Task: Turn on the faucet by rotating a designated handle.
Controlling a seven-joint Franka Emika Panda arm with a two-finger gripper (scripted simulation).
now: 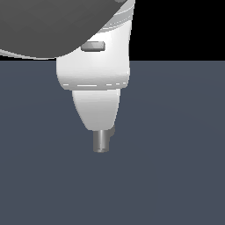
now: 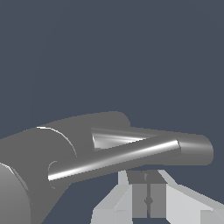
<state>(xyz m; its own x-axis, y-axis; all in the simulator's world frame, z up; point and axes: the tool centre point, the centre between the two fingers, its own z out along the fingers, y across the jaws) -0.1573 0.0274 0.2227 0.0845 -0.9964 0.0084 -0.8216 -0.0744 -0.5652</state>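
The wrist view shows the grey metallic faucet (image 2: 35,151) lying across the picture, its thick cylinder body close to the camera. Its tubular spout (image 2: 194,149) reaches away from the body. The handle (image 2: 113,159), a thin bright-edged rod, crosses in front of the spout. My gripper (image 2: 148,175) is shut, pads pressed together with nothing between them, its tips close beside the handle's outer half. Whether they touch it I cannot tell. In the exterior view the white hand (image 1: 96,88) hangs in the upper middle, and a short grey cylinder (image 1: 101,140) shows just under it.
A flat dark blue-grey floor (image 1: 176,176) spreads around the faucet in both views. The dark grey arm link (image 1: 44,26) covers the exterior view's upper left and the white hand hides most of the faucet there.
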